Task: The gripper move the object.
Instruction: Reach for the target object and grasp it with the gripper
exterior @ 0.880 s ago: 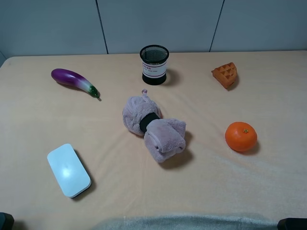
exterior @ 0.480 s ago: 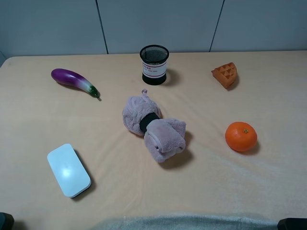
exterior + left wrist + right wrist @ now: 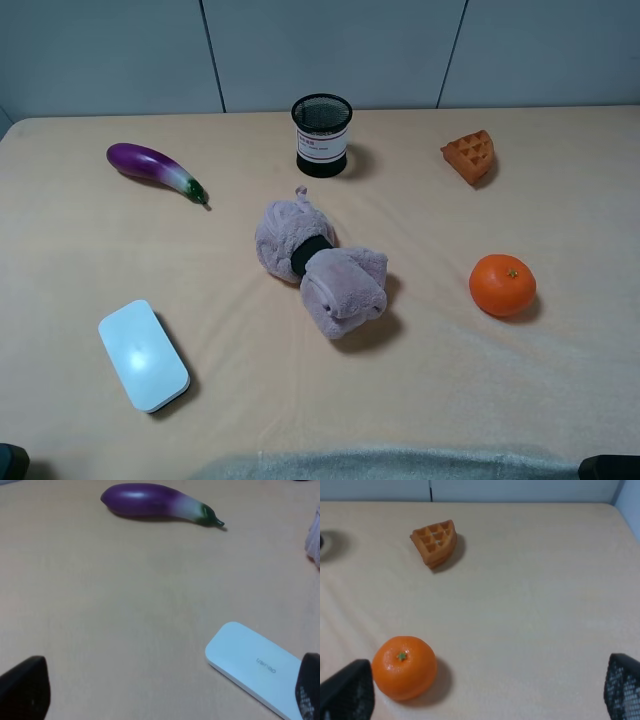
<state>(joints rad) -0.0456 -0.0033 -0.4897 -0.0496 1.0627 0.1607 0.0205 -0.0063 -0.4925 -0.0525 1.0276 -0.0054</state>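
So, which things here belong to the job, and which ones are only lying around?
For the job: plush toy, left gripper, right gripper.
Lying about: eggplant, mesh cup, waffle piece, orange, white case.

Your left gripper [image 3: 166, 689] gives you just two fingertips on its wrist camera. One finger [image 3: 24, 687] is a matte black, rounded block with a plain face. The other is clipped by the frame and has a fine dotted grip texture on its pad [image 3: 309, 692].

Your right gripper [image 3: 485, 690] is the same matte black, with a mesh-like dotted pattern on one finger [image 3: 349, 690].

From the high camera you get one dark sliver [image 3: 10, 462] at the near-left corner of the worktop [image 3: 480, 390] and a second sliver [image 3: 610, 467] at the near-right. Both are too small to read.
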